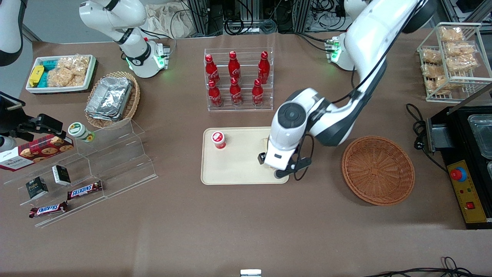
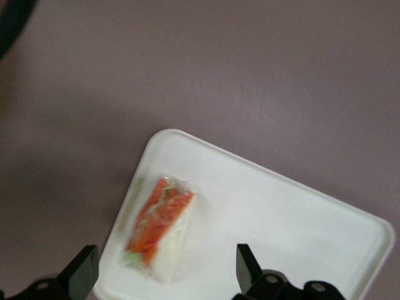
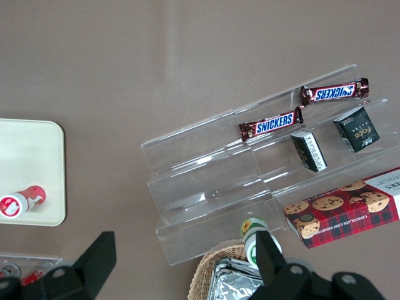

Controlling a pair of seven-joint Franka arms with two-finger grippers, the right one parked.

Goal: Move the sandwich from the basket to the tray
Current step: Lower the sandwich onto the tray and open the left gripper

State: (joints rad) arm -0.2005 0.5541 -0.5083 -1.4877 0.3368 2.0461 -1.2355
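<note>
The sandwich [image 2: 159, 228], a clear-wrapped wedge with orange-red and green filling, lies on the cream tray [image 2: 300, 212] near one rounded corner. My left gripper [image 2: 165, 272] hangs open above it, one finger on each side, touching nothing. In the front view the arm's wrist [image 1: 282, 154] sits over the tray [image 1: 238, 169] at the end nearest the basket and hides the sandwich. The round reddish-brown wicker basket [image 1: 378, 169] stands empty beside the tray, toward the working arm's end of the table.
A small red-capped cup [image 1: 218, 139] stands on the tray. A clear rack of red cola bottles [image 1: 238, 79] is farther from the front camera. A stepped acrylic shelf with snacks [image 1: 96, 161] and a foil-container basket [image 1: 111, 98] lie toward the parked arm's end. A black machine [image 1: 469, 161] is beside the wicker basket.
</note>
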